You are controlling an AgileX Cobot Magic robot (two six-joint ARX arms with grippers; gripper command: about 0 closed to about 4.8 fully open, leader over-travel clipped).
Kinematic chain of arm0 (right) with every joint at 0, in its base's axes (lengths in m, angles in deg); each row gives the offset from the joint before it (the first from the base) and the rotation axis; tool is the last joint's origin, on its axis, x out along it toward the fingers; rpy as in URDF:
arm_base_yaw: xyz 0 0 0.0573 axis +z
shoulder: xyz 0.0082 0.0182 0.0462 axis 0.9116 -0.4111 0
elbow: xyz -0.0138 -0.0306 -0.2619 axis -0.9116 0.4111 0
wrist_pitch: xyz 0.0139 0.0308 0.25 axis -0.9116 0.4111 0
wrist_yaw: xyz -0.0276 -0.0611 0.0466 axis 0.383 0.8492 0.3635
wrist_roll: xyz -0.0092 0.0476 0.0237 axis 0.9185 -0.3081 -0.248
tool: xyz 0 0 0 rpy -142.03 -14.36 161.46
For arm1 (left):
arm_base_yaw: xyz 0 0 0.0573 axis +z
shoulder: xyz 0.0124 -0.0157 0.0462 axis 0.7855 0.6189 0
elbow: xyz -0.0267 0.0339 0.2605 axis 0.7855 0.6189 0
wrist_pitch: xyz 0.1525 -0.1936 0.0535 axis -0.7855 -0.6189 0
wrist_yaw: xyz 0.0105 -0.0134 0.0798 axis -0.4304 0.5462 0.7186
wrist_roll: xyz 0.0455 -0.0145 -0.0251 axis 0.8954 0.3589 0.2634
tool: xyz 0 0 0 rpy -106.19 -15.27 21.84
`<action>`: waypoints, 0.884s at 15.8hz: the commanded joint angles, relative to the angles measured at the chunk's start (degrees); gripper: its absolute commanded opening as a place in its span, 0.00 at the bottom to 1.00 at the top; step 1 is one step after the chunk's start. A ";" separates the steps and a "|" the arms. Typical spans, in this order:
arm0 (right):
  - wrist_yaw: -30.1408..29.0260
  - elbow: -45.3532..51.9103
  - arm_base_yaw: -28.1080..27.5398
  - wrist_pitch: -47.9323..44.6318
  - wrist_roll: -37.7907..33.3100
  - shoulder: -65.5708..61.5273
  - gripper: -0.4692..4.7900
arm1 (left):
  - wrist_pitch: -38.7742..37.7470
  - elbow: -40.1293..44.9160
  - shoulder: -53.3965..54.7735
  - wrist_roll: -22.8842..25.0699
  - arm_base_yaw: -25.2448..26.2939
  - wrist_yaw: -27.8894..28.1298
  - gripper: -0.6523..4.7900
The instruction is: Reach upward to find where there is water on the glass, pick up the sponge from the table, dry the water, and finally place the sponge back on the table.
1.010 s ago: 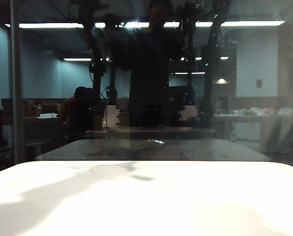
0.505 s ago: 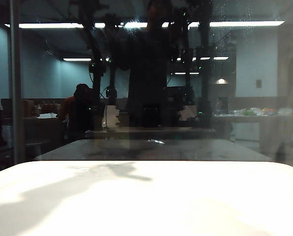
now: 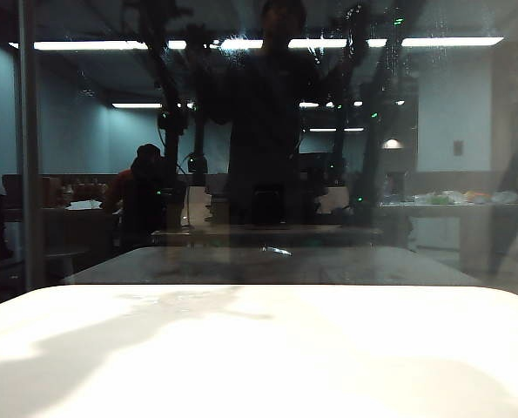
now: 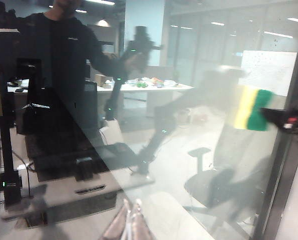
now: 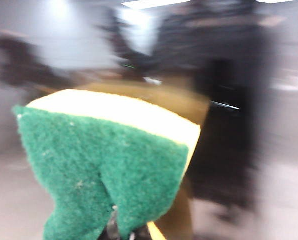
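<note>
Right pincer [image 5: 121,231] pinches the sponge [image 5: 108,165], soft, light foam dented at its edge, near the glass [image 3: 467,174]; left pincer [image 4: 131,225] looks closed, empty.

The exterior view is dim: the glass [image 3: 267,157] reads dark and mirror-like, with long white ceiling strips [image 3: 259,42] glaring across the upper frame. The table [image 3: 267,357] at the bottom is brightly lit, nearly blown out, with soft grey shadows at lower left. The left wrist view is hazy, washed by pale reflections on the right half, darker upper left. The right wrist view is heavily motion-blurred; only the sponge [image 5: 108,165] looks fairly sharp, the background smeared.
</note>
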 commanded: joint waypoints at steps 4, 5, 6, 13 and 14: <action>1.01 -0.15 -11.82 5.55 1.99 2.64 0.07 | 1.33 -0.31 -0.20 0.07 0.02 -0.22 0.11; -0.44 -0.15 -13.00 4.98 1.92 2.69 0.07 | 1.31 -0.31 -0.20 0.07 0.02 -0.24 0.11; -1.09 -0.13 -13.64 4.92 1.53 2.69 0.07 | 1.33 -0.31 -0.17 0.07 0.02 -0.22 0.11; -1.16 -0.02 -2.27 5.57 3.39 0.59 0.07 | 2.89 -0.33 -0.09 0.04 0.04 -0.26 0.11; -0.98 0.00 -0.81 5.73 3.41 0.26 0.07 | 3.28 -0.33 -0.09 0.04 0.04 -0.26 0.11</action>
